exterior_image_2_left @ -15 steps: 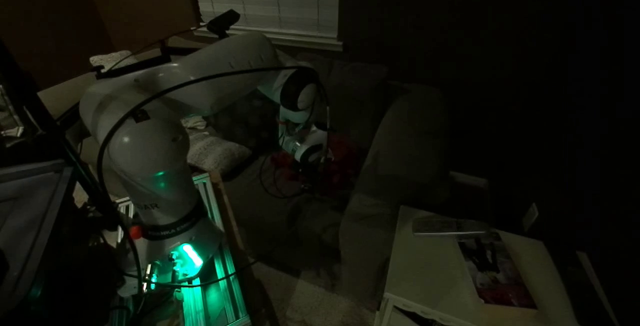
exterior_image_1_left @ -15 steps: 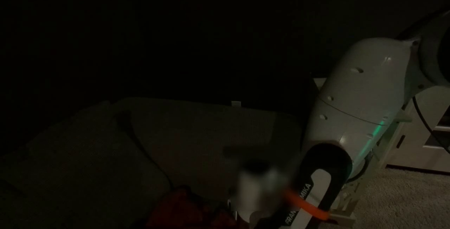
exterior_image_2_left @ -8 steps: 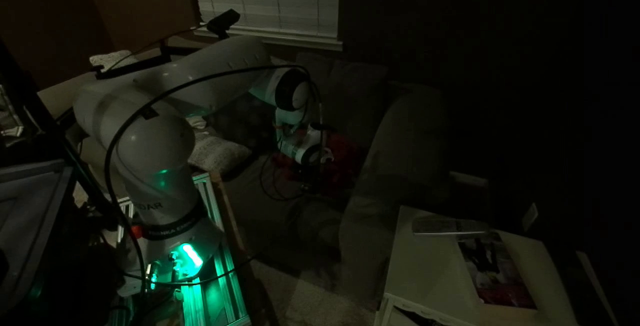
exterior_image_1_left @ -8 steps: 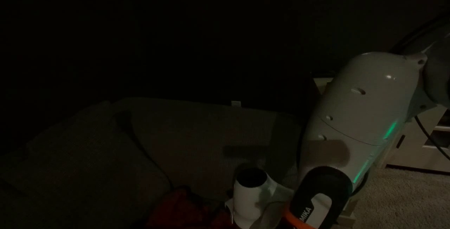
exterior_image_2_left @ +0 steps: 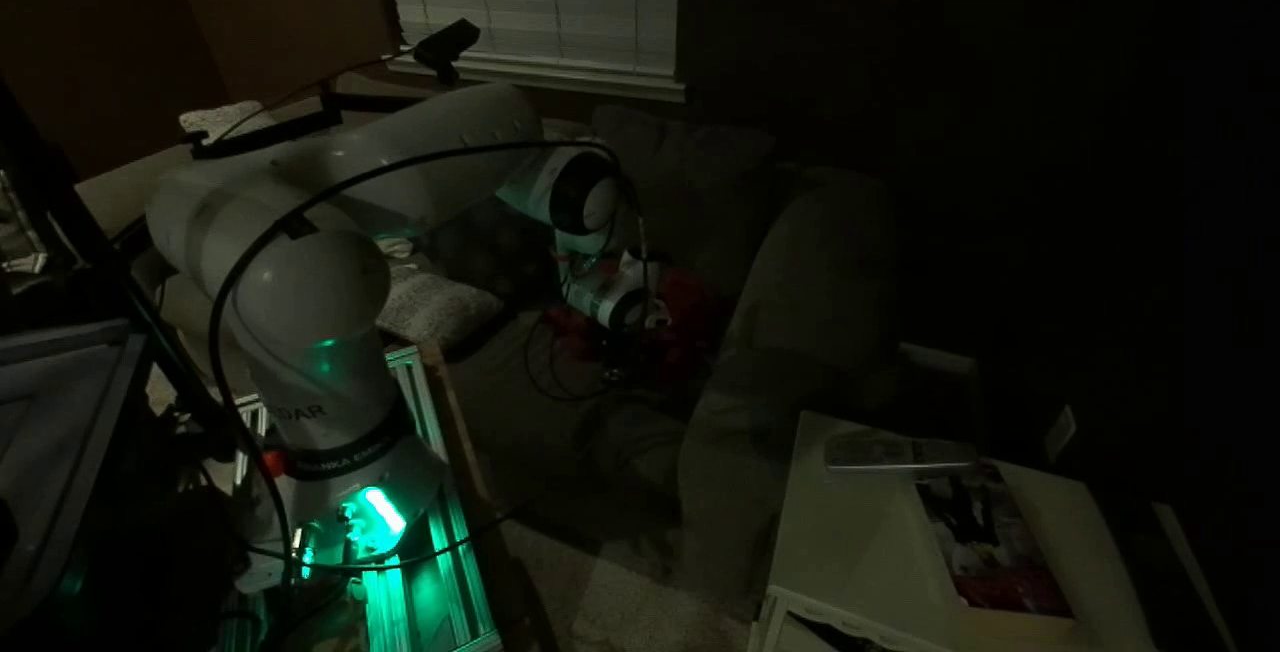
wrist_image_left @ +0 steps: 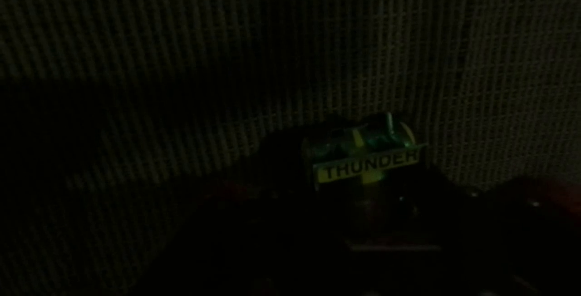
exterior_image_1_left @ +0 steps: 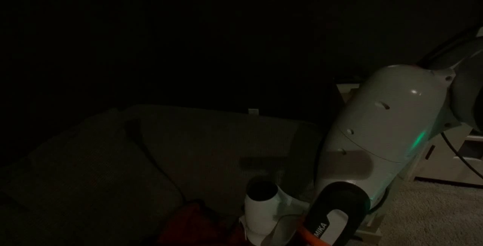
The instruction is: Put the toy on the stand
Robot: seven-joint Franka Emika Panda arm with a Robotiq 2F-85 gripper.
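The toy (wrist_image_left: 370, 141) is a greenish piece with a yellow THUNDER label, low in the wrist view against ribbed sofa fabric. My gripper (exterior_image_2_left: 612, 360) is down at the sofa seat, mostly lost in shadow. Dark shapes, apparently its fingers, flank the toy in the wrist view, and it seems shut on it. Red material (exterior_image_2_left: 690, 317) lies around the gripper, also visible as a red heap (exterior_image_1_left: 192, 223); whether it belongs to the toy I cannot tell. The white stand (exterior_image_2_left: 840, 532) is at the lower right of an exterior view, apart from the gripper.
On the stand's top lie a grey remote (exterior_image_2_left: 900, 454) and a magazine (exterior_image_2_left: 990, 542). The sofa arm (exterior_image_2_left: 800, 282) rises between the gripper and the stand. A patterned pillow (exterior_image_2_left: 435, 307) rests behind my arm. A cable hangs along the arm. The room is very dark.
The arm has come down, and the wrist has drawn back slightly toward the base. Closing of the jaws is too dark to follow. The stand and its contents have stayed put.
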